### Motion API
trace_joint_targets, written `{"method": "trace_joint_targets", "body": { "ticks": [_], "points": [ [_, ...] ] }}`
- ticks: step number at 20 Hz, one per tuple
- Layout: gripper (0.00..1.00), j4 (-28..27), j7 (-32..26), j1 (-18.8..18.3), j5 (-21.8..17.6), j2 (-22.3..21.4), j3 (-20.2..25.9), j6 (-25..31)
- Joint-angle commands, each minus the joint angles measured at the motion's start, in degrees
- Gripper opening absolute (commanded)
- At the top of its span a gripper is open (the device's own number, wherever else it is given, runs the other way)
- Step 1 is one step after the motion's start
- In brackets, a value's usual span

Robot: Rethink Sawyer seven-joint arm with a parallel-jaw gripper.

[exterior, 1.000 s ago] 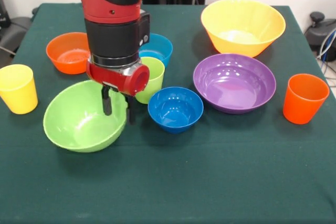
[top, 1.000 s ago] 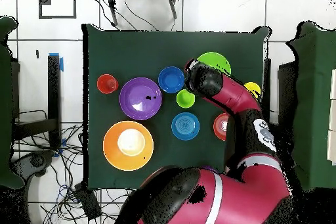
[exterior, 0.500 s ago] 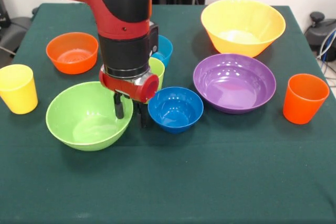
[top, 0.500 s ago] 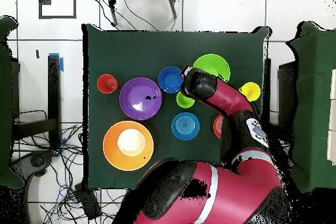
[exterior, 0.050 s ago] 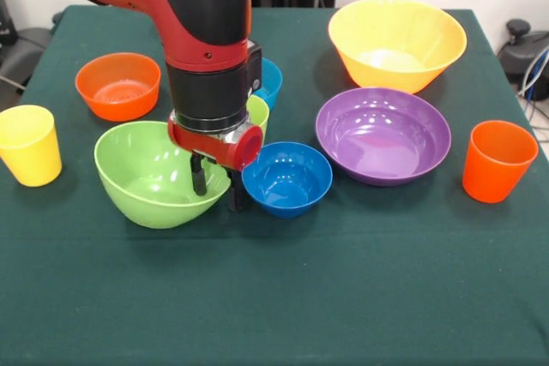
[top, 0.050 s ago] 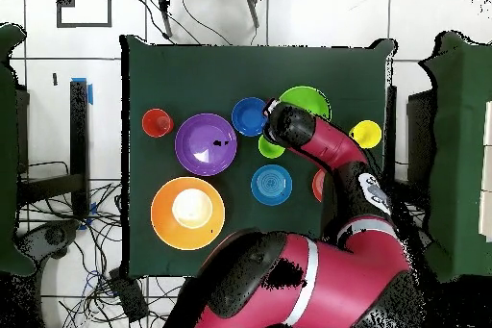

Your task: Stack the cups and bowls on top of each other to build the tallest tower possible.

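One thin rim is all the gripper pinches on the tilted green bowl, which could slip free or bump the blue bowl just beside it.

My jaws pinch the rim of the green bowl, which is tilted with its left side raised. The dark blue bowl sits just beside it, the purple bowl next along. The yellow bowl stands near a far corner, the orange bowl opposite. The yellow cup and orange cup stand upright at opposite side edges.
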Motion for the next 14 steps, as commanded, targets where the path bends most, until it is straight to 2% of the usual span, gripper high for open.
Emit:
{"method": "trace_joint_targets", "body": {
  "ticks": [1,14],
  "points": [
    [1.0,2.2,2.9,1.6,-3.7,1.5,3.8,1.5],
    [1.0,2.6,3.1,2.3,-3.3,-0.5,3.2,3.8]
  ]
}}
